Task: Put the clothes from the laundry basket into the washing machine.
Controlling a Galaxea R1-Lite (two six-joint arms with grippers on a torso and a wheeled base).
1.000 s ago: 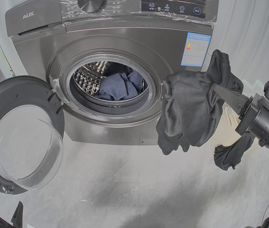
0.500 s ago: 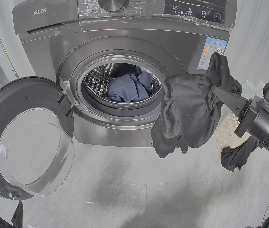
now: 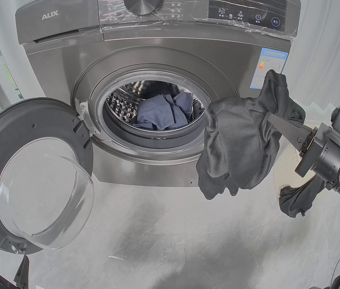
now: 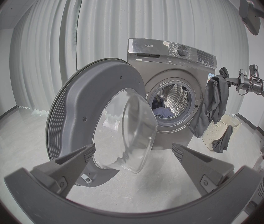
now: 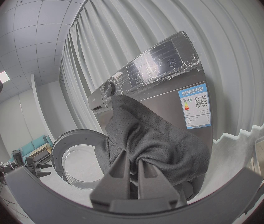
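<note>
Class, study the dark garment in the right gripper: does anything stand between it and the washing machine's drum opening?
Nothing visible blocks the dark garment: the door is swung wide left, and blue clothes lie low in the drum, leaving the opening free.

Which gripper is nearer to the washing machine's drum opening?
Right. The right gripper, shut on the black garment, is just to the right of the drum opening. The left gripper is low down, below the open door, farther off.
</note>
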